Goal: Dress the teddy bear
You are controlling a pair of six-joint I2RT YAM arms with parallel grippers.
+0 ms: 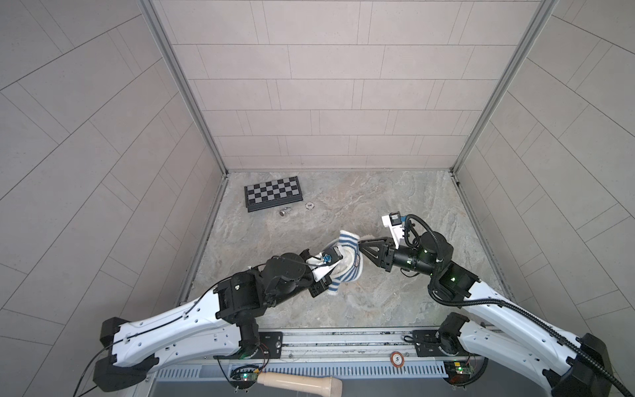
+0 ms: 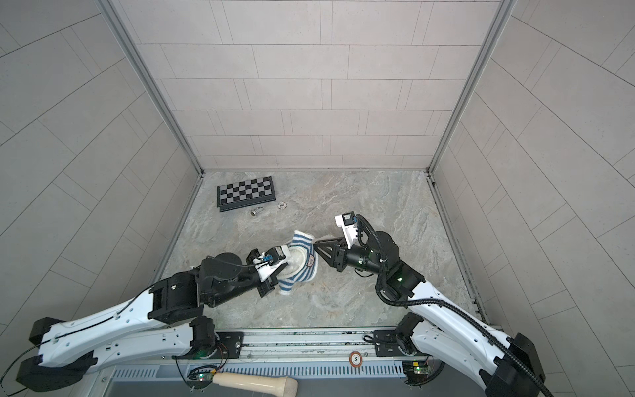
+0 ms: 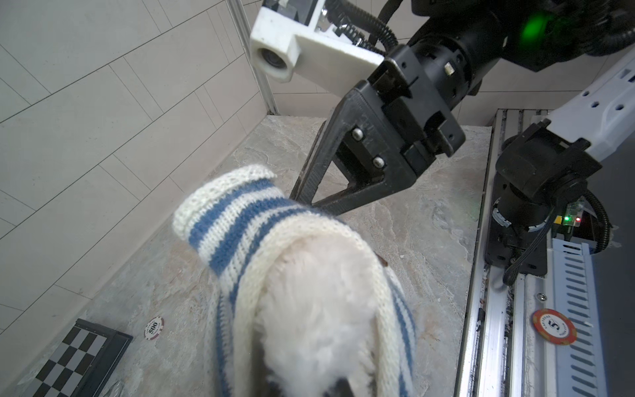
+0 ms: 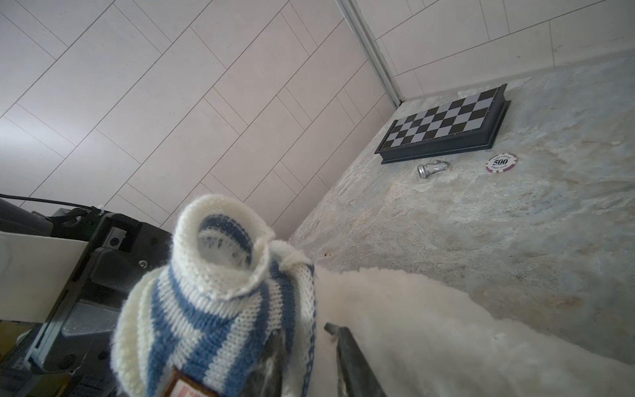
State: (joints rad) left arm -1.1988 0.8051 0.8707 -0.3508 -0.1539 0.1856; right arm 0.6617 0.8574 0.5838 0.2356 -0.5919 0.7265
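The teddy bear (image 3: 319,302) is held up off the table, and its white fur shows in the lower middle of the left wrist view. My left gripper (image 3: 305,390) is shut on it, with its fingertips mostly buried in the fur. A blue-and-white striped shirt (image 1: 347,240) is pulled over the bear, and one empty sleeve (image 4: 220,247) sticks up. My right gripper (image 1: 359,244) reaches in from the right to the shirt's edge. In the right wrist view its jaws stand slightly apart, with the shirt's hem (image 4: 302,309) and some fur between them.
A folded chessboard (image 1: 273,193) lies at the back left, with a silver chess piece (image 1: 284,212) and a poker chip (image 1: 310,205) in front of it. An orange chip (image 1: 397,359) sits on the front rail, and a wooden handle (image 1: 299,381) lies below the rail.
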